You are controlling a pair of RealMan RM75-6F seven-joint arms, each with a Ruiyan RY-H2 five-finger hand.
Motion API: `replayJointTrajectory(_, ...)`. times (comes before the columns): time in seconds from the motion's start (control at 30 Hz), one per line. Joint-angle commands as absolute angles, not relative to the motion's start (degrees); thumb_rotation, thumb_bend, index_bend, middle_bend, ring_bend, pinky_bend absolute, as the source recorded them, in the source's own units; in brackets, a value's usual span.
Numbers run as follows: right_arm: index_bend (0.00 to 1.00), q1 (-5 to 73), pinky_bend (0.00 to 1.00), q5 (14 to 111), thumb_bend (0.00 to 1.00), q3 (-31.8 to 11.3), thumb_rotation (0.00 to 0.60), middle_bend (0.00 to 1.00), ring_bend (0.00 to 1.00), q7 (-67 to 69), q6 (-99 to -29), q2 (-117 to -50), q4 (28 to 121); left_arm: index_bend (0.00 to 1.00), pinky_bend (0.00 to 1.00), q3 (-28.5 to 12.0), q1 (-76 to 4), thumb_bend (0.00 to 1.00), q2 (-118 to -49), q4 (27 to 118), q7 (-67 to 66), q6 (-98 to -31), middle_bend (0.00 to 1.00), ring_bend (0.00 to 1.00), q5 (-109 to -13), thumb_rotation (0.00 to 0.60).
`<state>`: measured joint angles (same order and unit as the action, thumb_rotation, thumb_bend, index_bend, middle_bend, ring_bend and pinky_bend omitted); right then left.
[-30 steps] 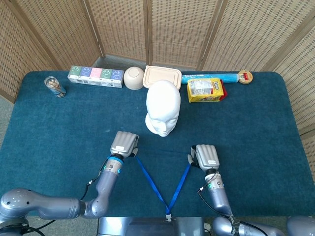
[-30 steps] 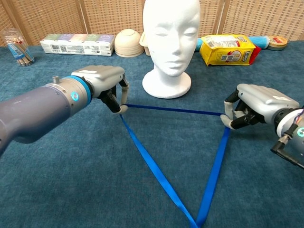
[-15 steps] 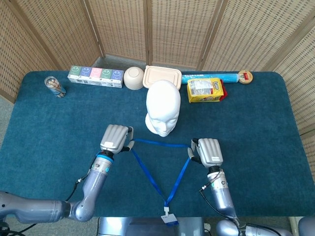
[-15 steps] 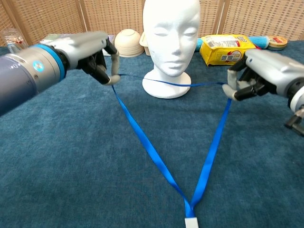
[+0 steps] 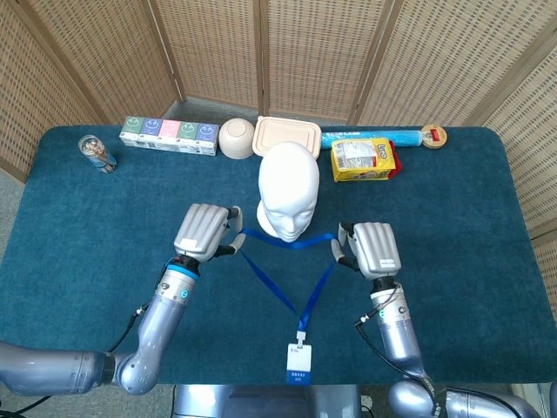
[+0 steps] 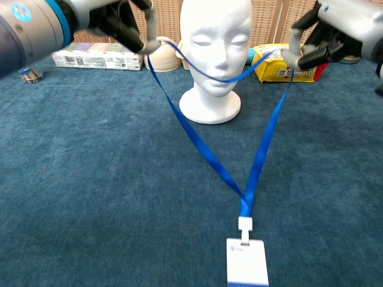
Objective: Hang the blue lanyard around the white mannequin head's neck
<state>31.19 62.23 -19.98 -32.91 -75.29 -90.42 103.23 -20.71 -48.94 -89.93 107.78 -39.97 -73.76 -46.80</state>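
Fingers of the left hand (image 5: 202, 232) pinch one side of the blue lanyard (image 5: 277, 283), and the right hand (image 5: 372, 249) pinches the other side, so the loop is stretched open between them above the table (image 5: 487, 261). In the chest view both hands are raised to the height of the white mannequin head (image 5: 288, 190), the left hand (image 6: 122, 21) to one side of it and the right hand (image 6: 326, 30) to the other. The top span of the lanyard (image 6: 215, 76) sags across the front of the face, about at the chin; whether it touches the face I cannot tell. From each hand a strap runs down and inward toward the near edge of the table, meeting in a point where a white badge card (image 5: 297, 363) hangs. The mannequin head stands upright near the middle of the table, facing the robot. Along the far edge, from the left corner, sit a glass jar (image 5: 96, 153), a long box of packets (image 5: 169, 135), a beige bowl (image 5: 235, 138), a beige lidded container (image 5: 287, 135), a yellow bag (image 5: 364, 158) and a blue roll (image 5: 374, 137).
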Motion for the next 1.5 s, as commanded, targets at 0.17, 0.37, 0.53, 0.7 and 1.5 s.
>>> replayJointTrajectory(0.17,0.66,33.8,1.0,60.8,0.52,-24.2,0.477,0.92,1.0,-34.7,-75.3,-86.5,106.6,0.64,0.99,-26.0,-50.9,0.42,-86.0,111.5,-40.0,-74.5,1.0,1.0,-44.7,0.508)
replayJointTrajectory(0.37,0.67,35.2,1.0,59.3,0.52,-26.5,0.477,0.92,1.0,-34.8,-75.3,-84.5,107.2,0.64,0.99,-28.0,-52.2,0.42,-84.3,112.6,-40.2,-74.8,1.0,1.0,-43.5,0.508)
replayJointTrajectory(0.53,0.67,36.4,1.0,58.0,0.52,-28.0,0.477,0.92,1.0,-34.4,-75.1,-83.0,107.3,0.65,0.99,-29.3,-53.2,0.42,-83.3,113.0,-39.8,-75.2,1.0,1.0,-42.2,0.504)
replayJointTrajectory(0.7,0.67,38.3,1.0,56.6,0.52,-29.8,0.478,0.92,1.0,-33.5,-74.5,-81.7,106.6,0.65,0.99,-31.0,-54.3,0.42,-81.7,112.6,-39.0,-75.3,1.0,1.0,-40.4,0.505)
replayJointTrajectory(1.5,0.68,46.6,1.0,48.7,0.52,-32.3,0.478,0.93,1.0,-31.2,-69.7,-80.0,96.4,0.65,0.99,-31.8,-60.8,0.42,-80.9,100.4,-36.6,-69.6,1.0,1.0,-32.0,0.507)
